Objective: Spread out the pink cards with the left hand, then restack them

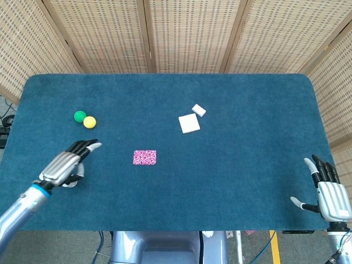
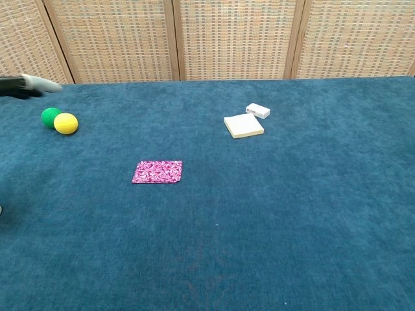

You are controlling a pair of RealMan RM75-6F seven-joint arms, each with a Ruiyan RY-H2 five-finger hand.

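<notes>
Head view: left hand [image 1: 67, 164] hovers near pink cards [image 1: 144, 157].

No readable writing anywhere on the table.

The pink cards [image 1: 144, 157] carry only a speckled pattern, and the white pad [image 1: 189, 123] and small white block [image 1: 198, 110] show blank faces from here.

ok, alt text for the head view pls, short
The robot's left hand, fingers extended, hovers over a blue felt table, left of a neat pink card stack. The right hand sits open at the table's right edge. Green ball, yellow ball and two white pads lie further back.
</notes>
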